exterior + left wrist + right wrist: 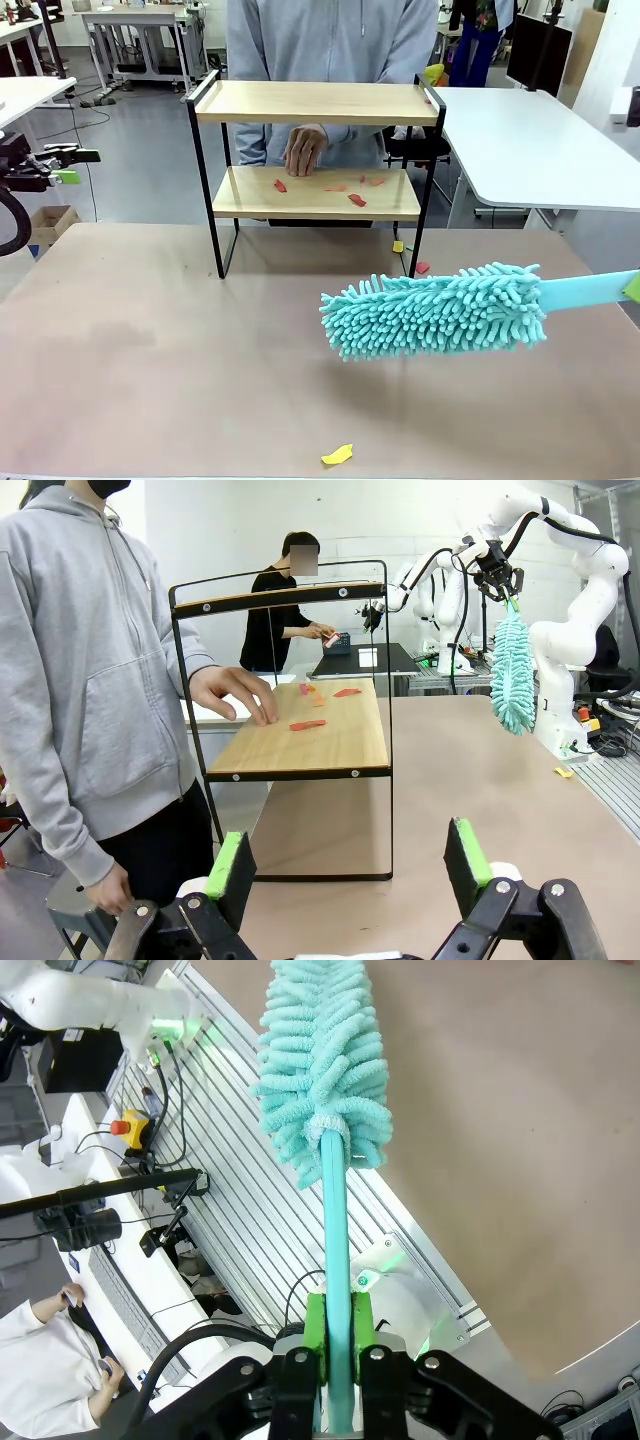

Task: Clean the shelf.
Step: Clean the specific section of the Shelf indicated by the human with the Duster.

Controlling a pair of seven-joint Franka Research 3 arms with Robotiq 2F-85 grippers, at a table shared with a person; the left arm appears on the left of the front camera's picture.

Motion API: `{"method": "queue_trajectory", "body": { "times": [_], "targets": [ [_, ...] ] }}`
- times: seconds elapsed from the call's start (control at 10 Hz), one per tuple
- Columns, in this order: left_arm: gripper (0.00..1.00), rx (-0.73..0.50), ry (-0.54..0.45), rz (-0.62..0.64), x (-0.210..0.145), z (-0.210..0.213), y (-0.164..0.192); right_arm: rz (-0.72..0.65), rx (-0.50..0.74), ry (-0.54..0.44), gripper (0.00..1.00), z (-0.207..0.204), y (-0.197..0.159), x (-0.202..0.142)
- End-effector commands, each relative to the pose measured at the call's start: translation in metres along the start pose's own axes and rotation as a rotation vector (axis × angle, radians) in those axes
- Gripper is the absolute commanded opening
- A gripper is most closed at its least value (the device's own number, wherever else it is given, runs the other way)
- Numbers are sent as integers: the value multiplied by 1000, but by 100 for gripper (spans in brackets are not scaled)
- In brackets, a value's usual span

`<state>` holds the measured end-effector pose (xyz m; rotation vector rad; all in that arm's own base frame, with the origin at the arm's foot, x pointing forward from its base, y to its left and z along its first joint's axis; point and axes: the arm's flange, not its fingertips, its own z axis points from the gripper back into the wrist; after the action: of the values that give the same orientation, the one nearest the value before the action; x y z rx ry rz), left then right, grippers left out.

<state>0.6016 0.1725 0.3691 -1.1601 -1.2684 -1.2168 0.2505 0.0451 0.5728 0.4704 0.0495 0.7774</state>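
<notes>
Your right tool [338, 1312] clamps the duster [435, 310] handle, head hovering above the counter [150, 350]; your left tool [345, 860] gapes empty. The shelf [315, 102] stands at the far edge (red scraps [356, 199] on its lower board).

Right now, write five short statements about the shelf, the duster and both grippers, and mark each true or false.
1. The right gripper is shut on the handle of the duster. True.
2. The left gripper holds a cloth. False: it is open and holds nothing.
3. Red scraps lie on the lower board of the shelf. True.
4. The duster's head rests on the shelf's top board. False: it is in the air over the table, in front of the shelf and apart from it.
5. The person's hand rests on the lower board. True.
</notes>
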Motion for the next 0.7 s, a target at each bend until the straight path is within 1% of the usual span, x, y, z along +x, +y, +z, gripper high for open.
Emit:
{"method": "queue_trajectory", "body": {
  "times": [0.0,0.6],
  "targets": [
    [100,-7,6,-12,2,-1,0,-2,-7,-6,13,5,2,0],
    [100,-7,6,-12,2,-1,0,-2,-7,-6,13,5,2,0]
  ]
}}
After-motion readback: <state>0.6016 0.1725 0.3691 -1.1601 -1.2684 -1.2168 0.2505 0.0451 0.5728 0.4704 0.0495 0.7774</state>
